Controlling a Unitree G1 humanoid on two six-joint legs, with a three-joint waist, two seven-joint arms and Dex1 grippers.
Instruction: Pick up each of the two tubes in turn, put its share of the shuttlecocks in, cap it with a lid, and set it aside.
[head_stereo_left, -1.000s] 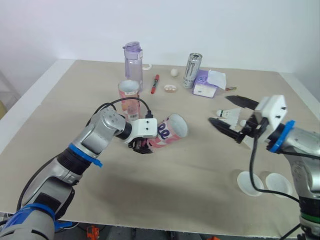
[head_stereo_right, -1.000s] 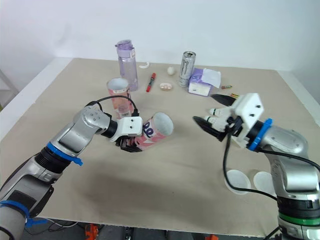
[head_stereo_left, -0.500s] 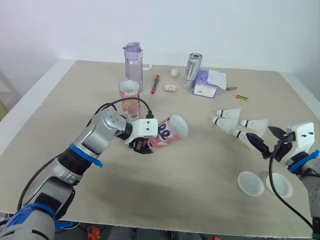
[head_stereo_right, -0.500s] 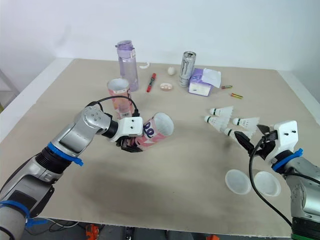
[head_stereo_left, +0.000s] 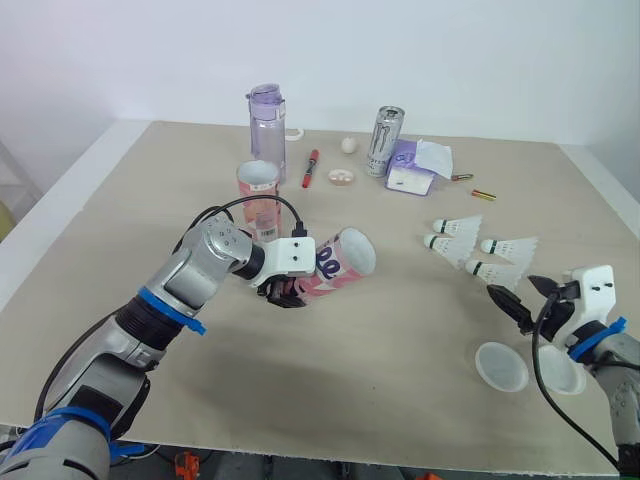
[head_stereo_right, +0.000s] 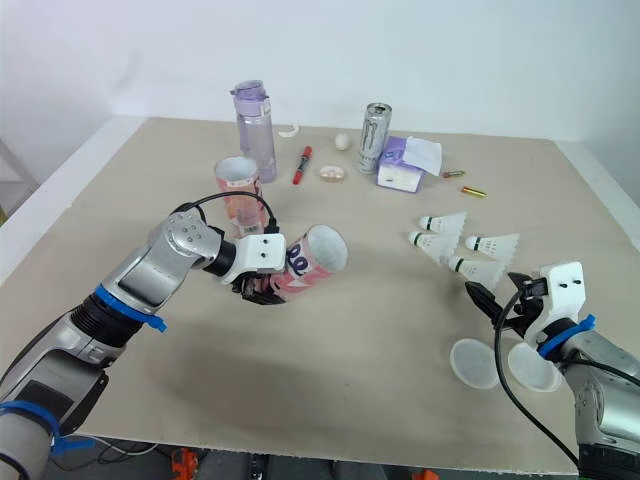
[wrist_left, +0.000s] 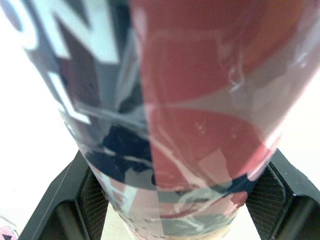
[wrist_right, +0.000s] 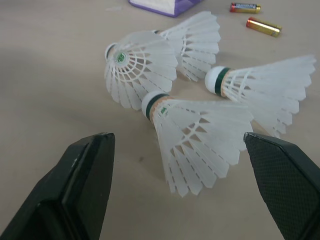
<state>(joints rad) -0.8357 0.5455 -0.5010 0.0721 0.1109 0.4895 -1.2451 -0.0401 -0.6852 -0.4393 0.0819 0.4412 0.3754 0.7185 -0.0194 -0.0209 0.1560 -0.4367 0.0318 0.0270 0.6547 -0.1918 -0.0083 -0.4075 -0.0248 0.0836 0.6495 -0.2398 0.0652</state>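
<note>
Head views. We list the left gripper (head_stereo_left: 285, 290), clamped on the base end of a pink tube (head_stereo_left: 340, 262) at mid-table. The tube's long axis is tilted well off level, and its open mouth faces the robot's right and up. A second tube (head_stereo_left: 257, 192) stands upright just behind it, mouth up. The right gripper (head_stereo_left: 510, 288) is spread wide and empty, low over the table (head_stereo_left: 120, 220), just beside four shuttlecocks (head_stereo_left: 497, 270) that lie with corks toward the robot's left. Two white lids (head_stereo_left: 500, 366) lie near it.

Left wrist view. We see both pads (wrist_left: 92, 195) pressed against the tube's sides.

Right wrist view. We see the fingers (wrist_right: 85, 185) far apart and touching nothing. The nearest shuttlecock lies on its side between them, skirt toward the camera.
</note>
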